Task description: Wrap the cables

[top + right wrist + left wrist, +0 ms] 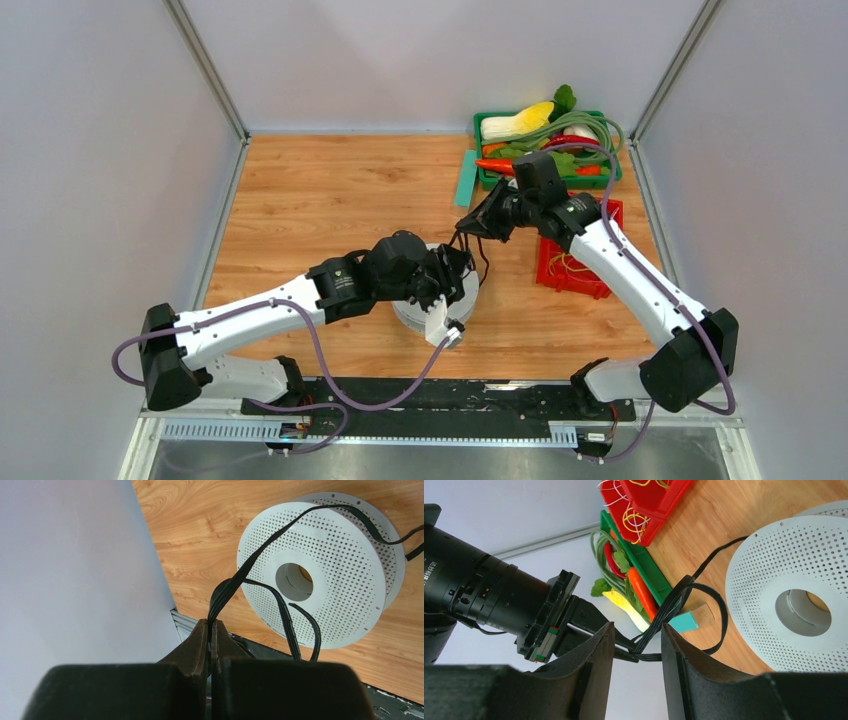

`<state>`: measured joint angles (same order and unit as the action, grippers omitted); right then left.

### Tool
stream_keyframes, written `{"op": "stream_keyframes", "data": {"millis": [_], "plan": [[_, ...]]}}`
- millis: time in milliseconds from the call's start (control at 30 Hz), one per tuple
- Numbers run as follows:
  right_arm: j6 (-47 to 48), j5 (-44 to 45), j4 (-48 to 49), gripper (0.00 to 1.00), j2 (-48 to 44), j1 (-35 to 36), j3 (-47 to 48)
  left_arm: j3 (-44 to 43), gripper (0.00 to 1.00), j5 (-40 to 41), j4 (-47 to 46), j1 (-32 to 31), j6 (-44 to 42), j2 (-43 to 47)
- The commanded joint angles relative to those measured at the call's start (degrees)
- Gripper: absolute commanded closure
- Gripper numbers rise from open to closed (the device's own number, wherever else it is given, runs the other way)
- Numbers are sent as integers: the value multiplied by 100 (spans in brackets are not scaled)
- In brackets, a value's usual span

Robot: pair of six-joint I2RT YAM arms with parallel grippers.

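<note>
Right gripper (210, 628): jaws pressed together on a gathered bundle of the cables (226, 591), several black strands pinched between the fingertips. It is held raised above the surface (320, 200), just past the far right edge of the reel (325, 575).

Left gripper (638, 647): jaws partway apart, set either side of the same bundle, right beside the right gripper's pinch. The strands pass through the gap. Whether either finger touches them cannot be told.

Cables: thin, black, looped.
- From the pinch, one strand arcs across the face of the reel to its far rim and on over the edge.
- Two more loops hang down in front of the reel's near side.
- Seen from above, the loops hang between the two grippers.

Reel: white, with a perforated flange and a round hub hole. It lies flat on the surface near the middle, partly under the left gripper.

Green tray (646, 567): at the far right corner, holding toy vegetables including a coiled bunch of long green beans (590, 130).

Red basket (575, 283): on the right of the surface, nearer than the green tray, with thin yellow bands inside.

Teal block (466, 178): on the surface, just left of the green tray.
</note>
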<state>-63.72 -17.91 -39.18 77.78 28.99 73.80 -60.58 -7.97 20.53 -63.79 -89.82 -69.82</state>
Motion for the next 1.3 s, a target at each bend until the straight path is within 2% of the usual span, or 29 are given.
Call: {"op": "stream_keyframes", "data": {"millis": [0,267,333,767,1067,1267], "plan": [[-105,104,50,100,-87,62,-216,-59,52,111,2,-28,-440,-57],[114,-10,270,100,-97,194,-481,-262,52,58,1355,121,-1160,-189],[97,-72,305,100,-79,212,-489,-201,52,85,1383,121,-1344,-190],[-79,-528,621,100,62,502,-577,731,52,67,268,121,-2285,-49],[-175,-582,719,100,97,687,-736,995,54,366,-1024,121,-2250,-304],[-175,-529,701,100,97,687,-727,1180,55,340,-1166,121,-2330,-225]]}}
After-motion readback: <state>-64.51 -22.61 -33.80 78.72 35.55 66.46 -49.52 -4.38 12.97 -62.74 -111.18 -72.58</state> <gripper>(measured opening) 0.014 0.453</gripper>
